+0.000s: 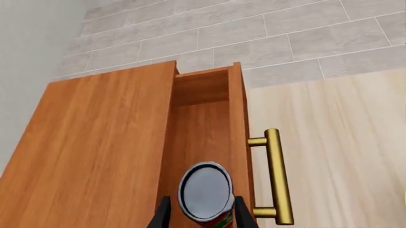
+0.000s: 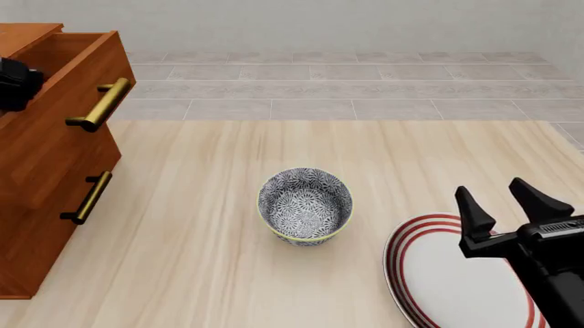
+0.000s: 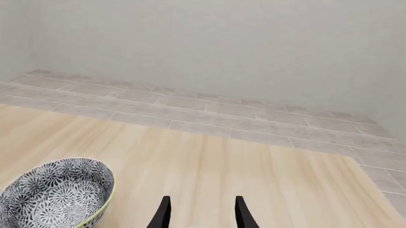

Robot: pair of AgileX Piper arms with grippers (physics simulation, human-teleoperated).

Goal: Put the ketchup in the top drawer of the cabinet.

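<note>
The left hand [image 1: 201,216] was open around the ketchup [image 1: 206,193], one dark finger showing on either side of the can, and the can was released inside the pulled-out top drawer [image 1: 201,128] of the cabinet [image 1: 95,152]. From the left wrist view the can's grey shiny top sat between the drawer's walls, close to the front panel that carried the brass handle [image 1: 274,175].

Whether the can's base was touching the drawer floor could not be told from any view. The likeliest trouble was a release made too high: if the can hung above the floor when the fingers parted, it would probably drop, tip on its narrow base and roll inside the drawer. A second risk lay in how near the can stood to the front panel; a small drift that way could have set its base on the panel's edge, and it might then have fallen out onto the surface [image 2: 273,273]. Withdrawing carelessly could also have caught a finger on the can and knocked it over.

In the front view the left arm showed only as a dark shape at the frame's edge by the drawer. The right hand [image 2: 515,201] hovered released and empty above the red-rimmed plate [image 2: 411,266], well apart from the patterned bowl [image 2: 305,205], and posed no evident hazard.
</note>
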